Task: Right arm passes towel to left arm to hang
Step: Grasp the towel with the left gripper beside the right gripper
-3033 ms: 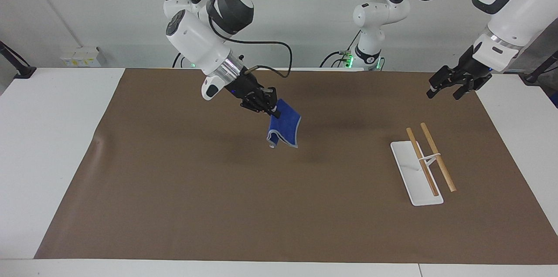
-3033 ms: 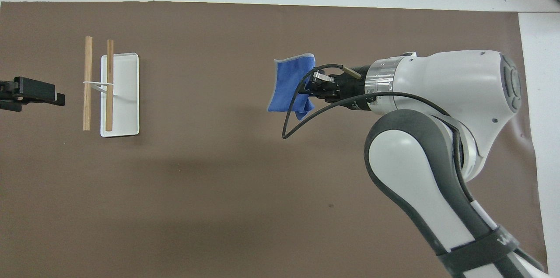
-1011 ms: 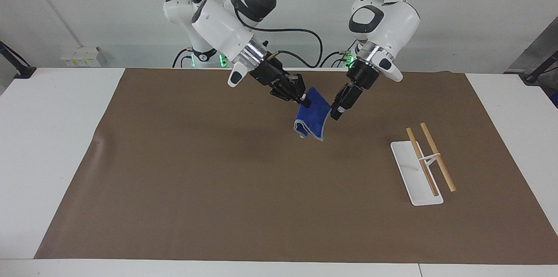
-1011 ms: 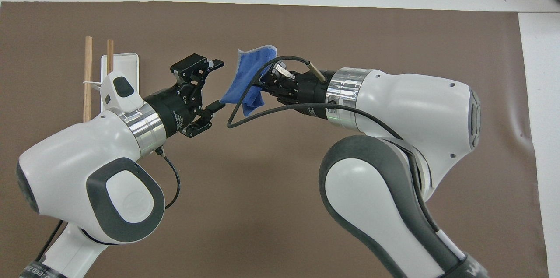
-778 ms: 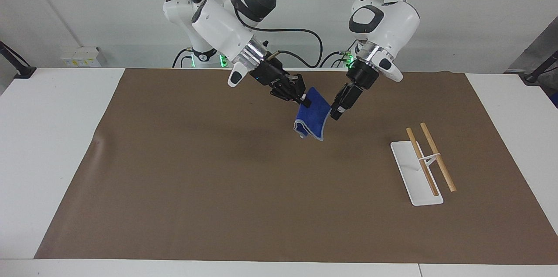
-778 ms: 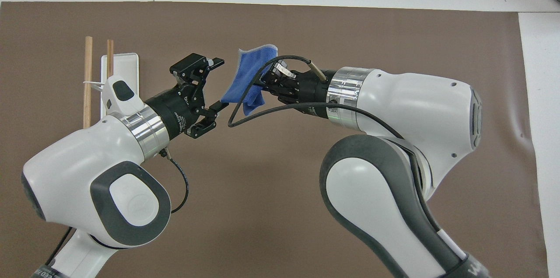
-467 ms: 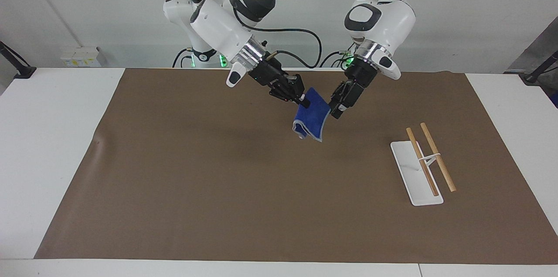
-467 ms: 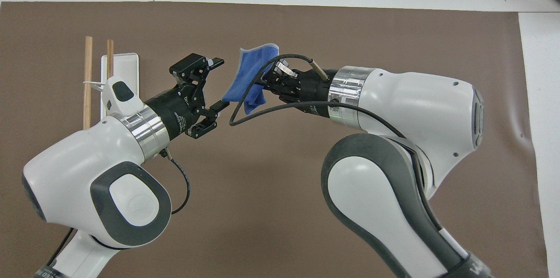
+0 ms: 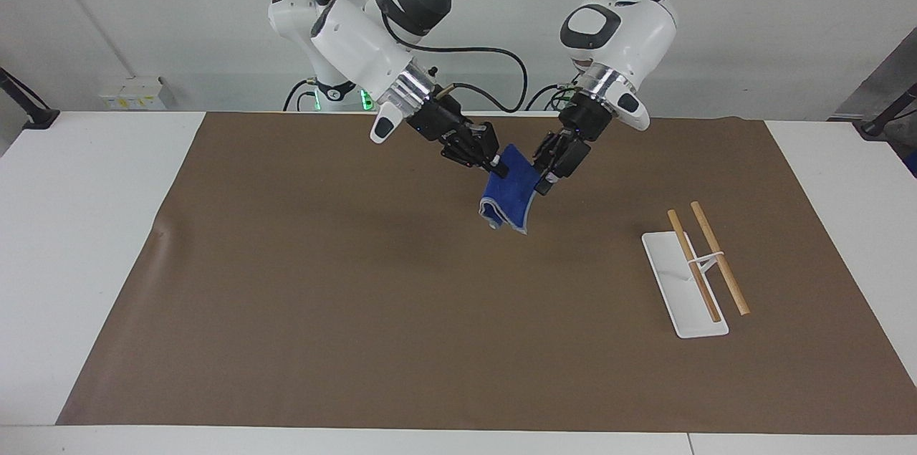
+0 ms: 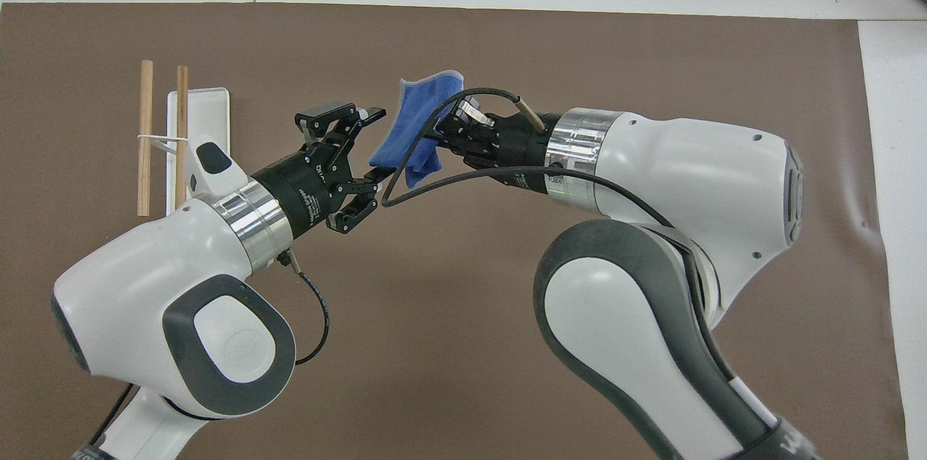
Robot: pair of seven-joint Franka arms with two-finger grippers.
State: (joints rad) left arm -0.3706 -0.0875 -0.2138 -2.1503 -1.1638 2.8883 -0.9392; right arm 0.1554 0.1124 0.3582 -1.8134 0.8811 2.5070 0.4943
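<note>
The blue towel [image 9: 510, 193] [image 10: 414, 127] hangs in the air over the middle of the brown mat. My right gripper [image 9: 494, 167] [image 10: 443, 132] is shut on its upper corner. My left gripper [image 9: 543, 177] [image 10: 381, 143] has come in from the rack's end and is level with the towel's free edge. Its fingers are apart, one on each side of that edge, and I see no pinch on the cloth. The lower folds of the towel dangle clear of the mat.
A white rack base [image 9: 670, 283] [image 10: 210, 105] with two wooden bars [image 9: 718, 258] [image 10: 145, 138] stands toward the left arm's end of the table. The brown mat [image 9: 322, 297] covers most of the table, and a cable loops from the right wrist.
The left gripper has moved in toward the towel, so its fingers now straddle the edge, and they have narrowed somewhat. The right gripper has held the towel almost still.
</note>
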